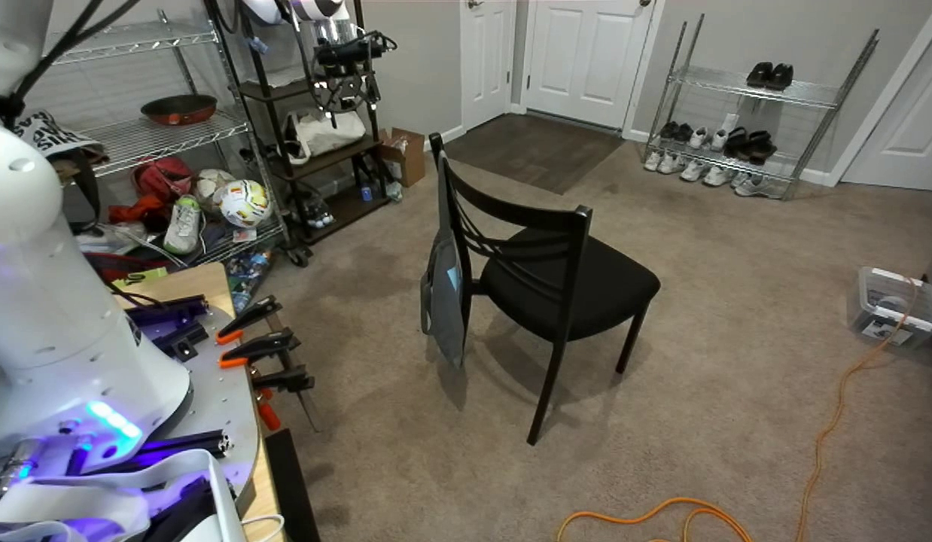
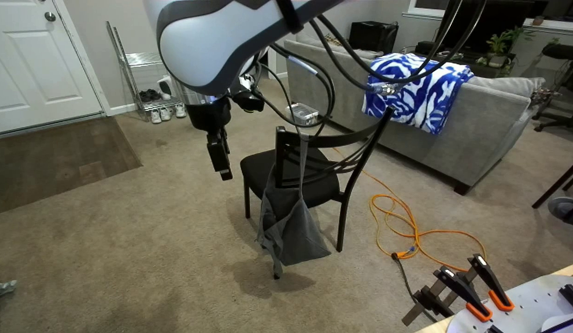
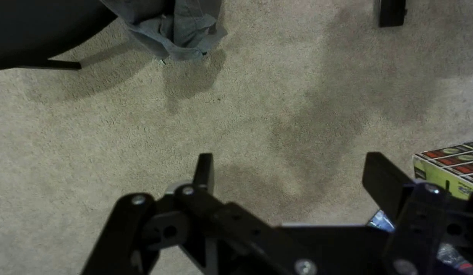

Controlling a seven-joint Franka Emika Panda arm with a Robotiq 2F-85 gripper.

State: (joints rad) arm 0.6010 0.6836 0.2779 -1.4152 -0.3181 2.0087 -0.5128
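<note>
In the wrist view my gripper (image 3: 290, 156) stands open, its two black fingers wide apart with only carpet visible between them. It touches nothing that I can see. A black chair (image 2: 258, 169) with a slatted back is nearest to it in an exterior view, where the gripper (image 2: 221, 159) points down left of the seat. Over the chair's back hangs a grey cloth bag or apron (image 2: 300, 238) by a strap. Its crumpled lower end (image 3: 190, 32) shows at the top of the wrist view, beside the dark seat (image 3: 38, 30).
A printed box (image 3: 450, 172) lies right of the fingers. A dark shelf (image 1: 334, 162) and a wire rack (image 1: 165, 139) stand along the wall. Elsewhere are a grey sofa (image 2: 481, 125), an orange cord (image 2: 416, 222), a plastic bin (image 1: 891, 305) and clamps (image 1: 259, 346) on the robot's table.
</note>
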